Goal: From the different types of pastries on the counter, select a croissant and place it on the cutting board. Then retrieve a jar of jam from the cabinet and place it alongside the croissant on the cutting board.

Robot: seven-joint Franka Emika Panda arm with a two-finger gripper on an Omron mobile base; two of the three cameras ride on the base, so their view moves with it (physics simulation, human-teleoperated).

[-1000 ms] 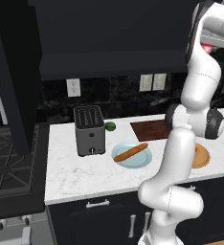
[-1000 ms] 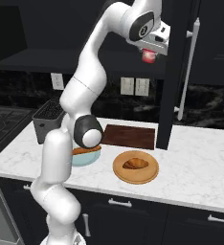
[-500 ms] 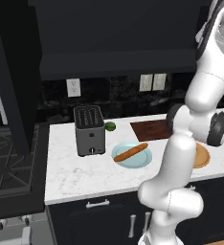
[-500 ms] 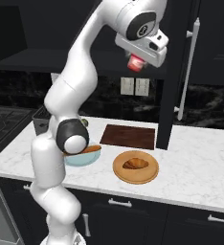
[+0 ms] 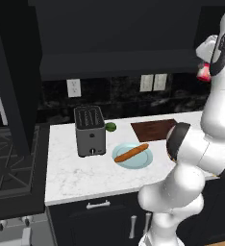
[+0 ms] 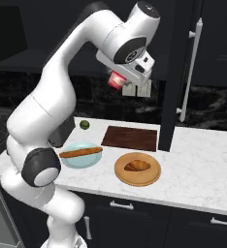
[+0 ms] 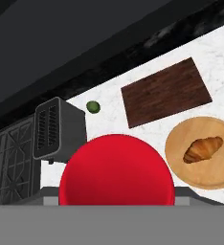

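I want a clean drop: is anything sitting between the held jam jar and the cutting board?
Nothing visible is. The jar of jam hangs in the hand high above the counter; the cutting board lies bare below. The croissant sits on the round plate beside it.

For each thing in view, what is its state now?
jar of jam: held in the gripper, high above the counter.
croissant: lying on the round wooden plate.
cutting board: bare.
baguette: lying across the blue plate.
toaster: slots empty.
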